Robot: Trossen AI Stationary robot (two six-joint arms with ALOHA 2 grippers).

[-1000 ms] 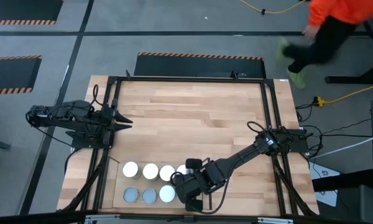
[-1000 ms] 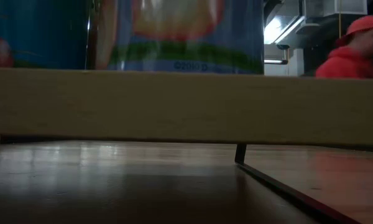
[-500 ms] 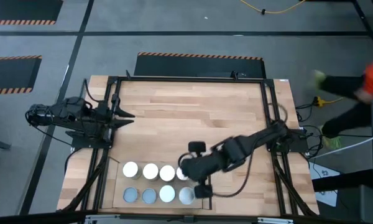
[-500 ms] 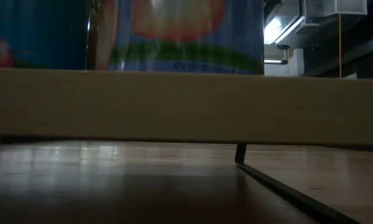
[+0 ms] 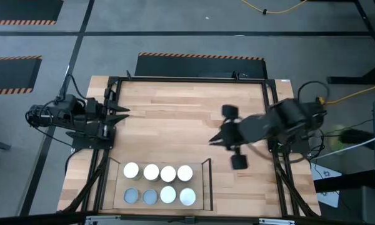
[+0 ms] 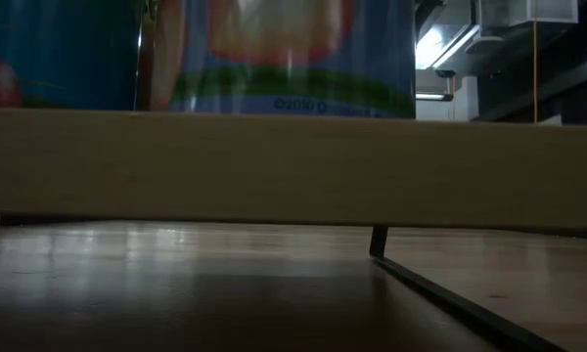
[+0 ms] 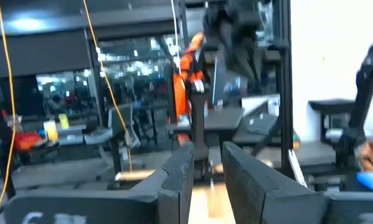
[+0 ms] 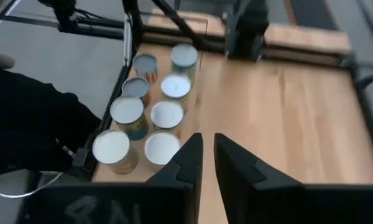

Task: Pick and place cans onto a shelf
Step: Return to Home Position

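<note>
Wooden tabletop (image 5: 175,119), black-framed. Eight cans (image 5: 159,183) sit in two rows on the shelf (image 5: 199,187), near edge. Right pincer (image 5: 214,140) hovers mid-table right, fingers a narrow slit apart, empty. Left pincer (image 5: 125,112) at far left, slightly parted, empty.

Robot lab — hazard-striped floor mats (image 5: 200,56).

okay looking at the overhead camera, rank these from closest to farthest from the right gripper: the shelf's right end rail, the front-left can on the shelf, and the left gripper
Measured from the right gripper, which sits over the table's right half with nothing between its jaws:
1. The shelf's right end rail, just toward the table's front edge.
2. The left gripper, at the table's left edge, close to the can's range but slightly nearer.
3. The front-left can, in the shelf's front-left corner.
</note>
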